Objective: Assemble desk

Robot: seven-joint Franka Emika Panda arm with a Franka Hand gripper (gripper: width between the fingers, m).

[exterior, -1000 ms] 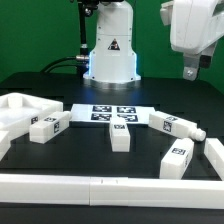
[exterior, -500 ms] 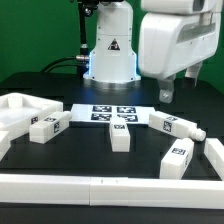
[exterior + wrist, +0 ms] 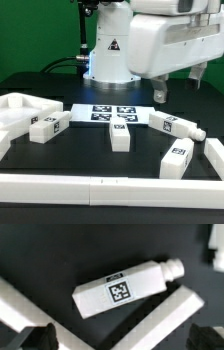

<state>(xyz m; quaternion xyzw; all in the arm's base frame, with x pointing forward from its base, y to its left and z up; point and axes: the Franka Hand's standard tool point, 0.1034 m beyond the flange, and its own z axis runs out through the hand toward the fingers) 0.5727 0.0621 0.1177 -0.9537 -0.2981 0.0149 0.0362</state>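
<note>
The black table [image 3: 35, 82] carries four tagged legs [image 3: 120, 138], the marker board [image 3: 100, 112], a panel [image 3: 20, 108].

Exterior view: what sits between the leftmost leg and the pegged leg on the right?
One more leg, touching neither of them, at the marker board's front edge. It shows in the exterior view.

The marker board [image 3: 97, 113] lies flat on the black table [image 3: 80, 155], a white rail [image 3: 100, 187] along the front.

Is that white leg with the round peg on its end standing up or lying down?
Lying down. The leg rests lengthwise on the black table, its tagged face up and its peg pointing sideways.
</note>
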